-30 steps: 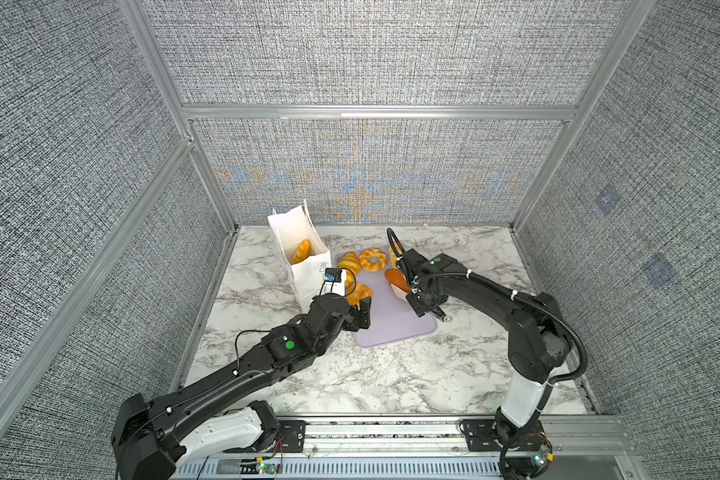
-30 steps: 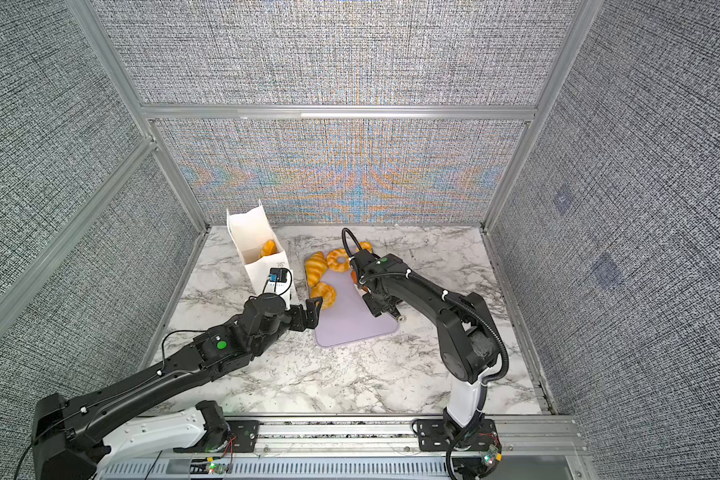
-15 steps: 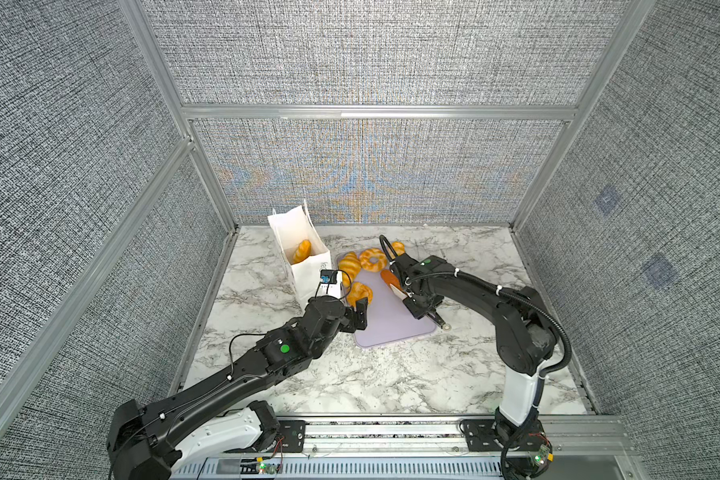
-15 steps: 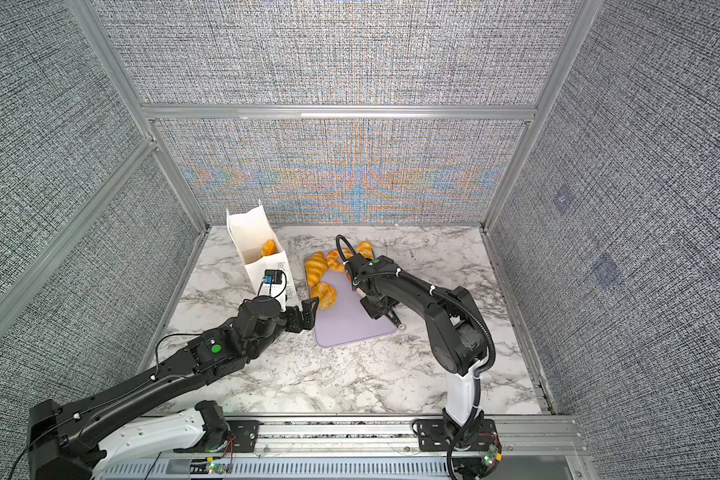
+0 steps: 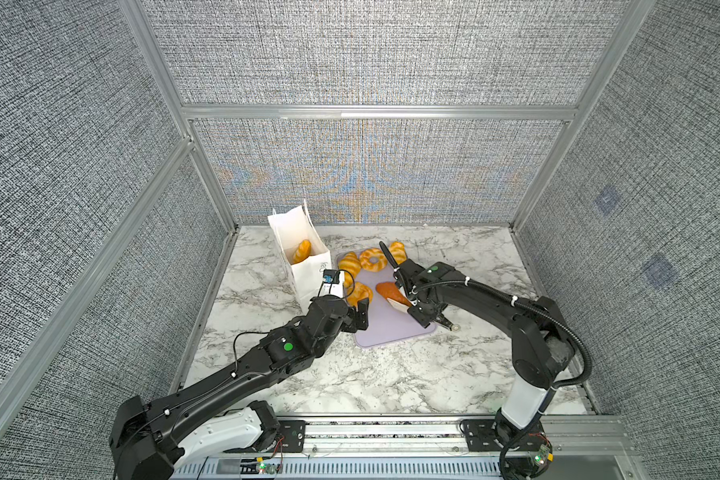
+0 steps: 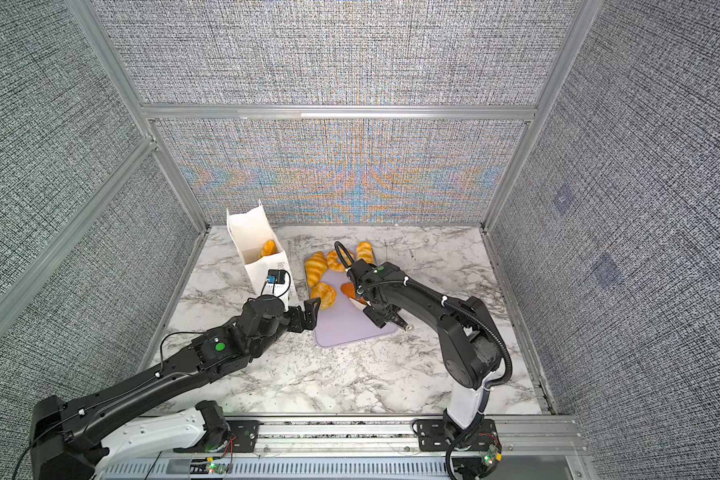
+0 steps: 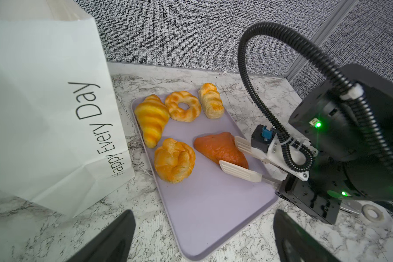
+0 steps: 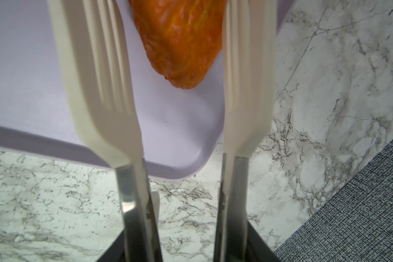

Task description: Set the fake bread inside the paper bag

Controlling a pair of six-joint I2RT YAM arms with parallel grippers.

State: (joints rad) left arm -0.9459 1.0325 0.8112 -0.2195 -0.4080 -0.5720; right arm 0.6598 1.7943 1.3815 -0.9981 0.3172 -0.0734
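The white paper bag (image 5: 308, 274) (image 7: 43, 102) stands upright at the back left with one golden bread (image 5: 302, 251) inside. On the lavender tray (image 7: 209, 204) lie a striped croissant (image 7: 152, 120), a ring (image 7: 183, 108), a roll (image 7: 211, 101), a swirl bun (image 7: 175, 160) and a dark orange-brown triangular piece (image 7: 218, 147). My right gripper (image 5: 397, 291) is open. Its cream tong blades (image 8: 100, 68) straddle the brown piece, with a gap on one side. My left gripper (image 7: 202, 238) hovers open and empty over the tray's front corner, beside the bag.
The ringed handle end of my right gripper's tongs sticks out just off the tray's right front corner. The right arm's black cable loop (image 7: 259, 45) arches over the back of the tray. Grey panel walls close in the table on three sides.
My right arm has moved only a little. The brown piece has shifted a little toward the front of the tray. The left arm has barely moved.
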